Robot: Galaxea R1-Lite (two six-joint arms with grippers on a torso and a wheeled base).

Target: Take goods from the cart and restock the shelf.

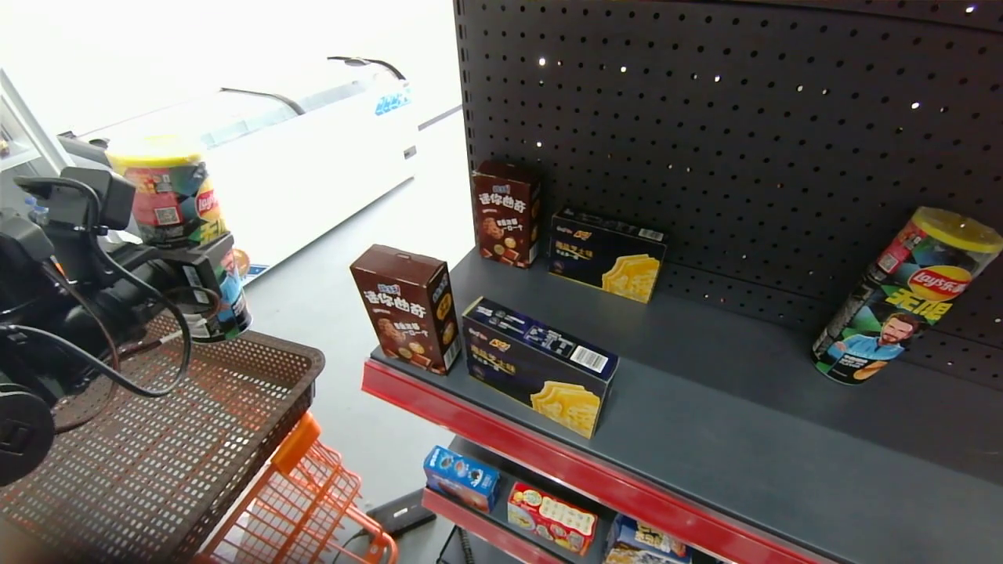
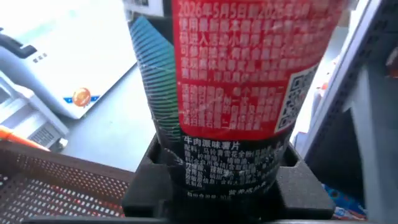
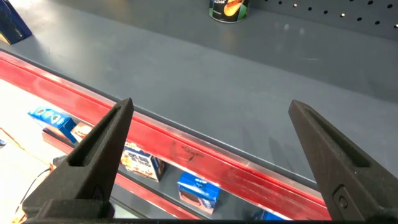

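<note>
Chip can (image 1: 168,200) clamped in left claw (image 2: 224,186) above cart basket (image 1: 157,454) | right claw (image 3: 211,162) apart over shelf (image 1: 705,376)

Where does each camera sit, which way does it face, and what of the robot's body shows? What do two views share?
Head view: on the head, looking down at shelf and cart basket; left arm shows.
Left wrist view: looks along the left gripper, shut on the held can.
Right wrist view: looks past the open right gripper at the shelf.
Shared: head and right wrist views show the shelved can.
</note>
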